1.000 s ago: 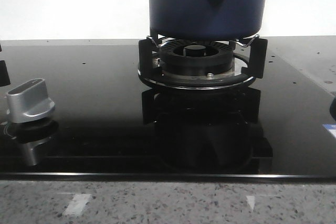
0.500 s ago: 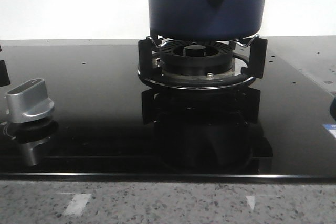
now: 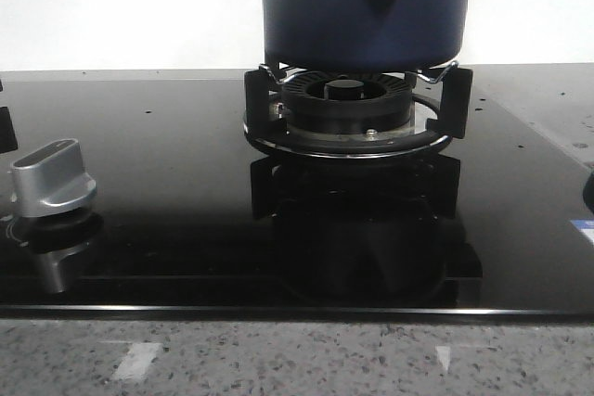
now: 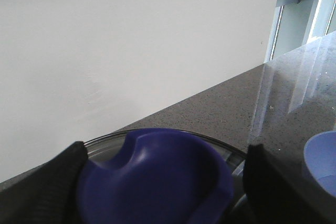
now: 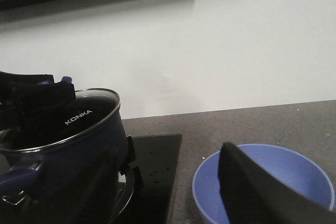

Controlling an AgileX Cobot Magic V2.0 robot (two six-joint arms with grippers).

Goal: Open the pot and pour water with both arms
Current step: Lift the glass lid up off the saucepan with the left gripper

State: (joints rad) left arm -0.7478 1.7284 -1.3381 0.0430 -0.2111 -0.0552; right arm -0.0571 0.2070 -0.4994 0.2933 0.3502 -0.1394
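Two dark fingers [image 4: 55,184] of the left gripper [image 4: 165,153] are sitting on either side of the blue lid knob [image 4: 157,174]. One is pressing against the knob's edge, while the other is standing just beside it with a sliver of a gap. I cannot tell whether the jaws are actually clamping or only straddling it. The glass lid [image 4: 107,141] is curving round beneath the knob.

In the right wrist view, that same gripper is perching on top of the pot [image 5: 63,163], with the lid seemingly lying flat on the rim. The right gripper [image 5: 169,153] is hanging back, well apart from the pot, its jaws spread wide and holding nothing. A light blue bowl [image 5: 294,174] is waiting on the grey counter beyond it.

From the front, the pot [image 3: 367,6] is resting on the burner grate [image 3: 445,99] of the black glass cooktop [image 3: 139,229]. Its handle stub with the round hole is facing the camera, and a silver knob [image 3: 54,178] is standing off to the left.

Hardly anything is changing: over the last second the pot's wall is nudging a hair to the left and then staying put. To my eye that suggests the left fingers are settling onto the knob, so the lid lift is just about to start and pouring is still far off.
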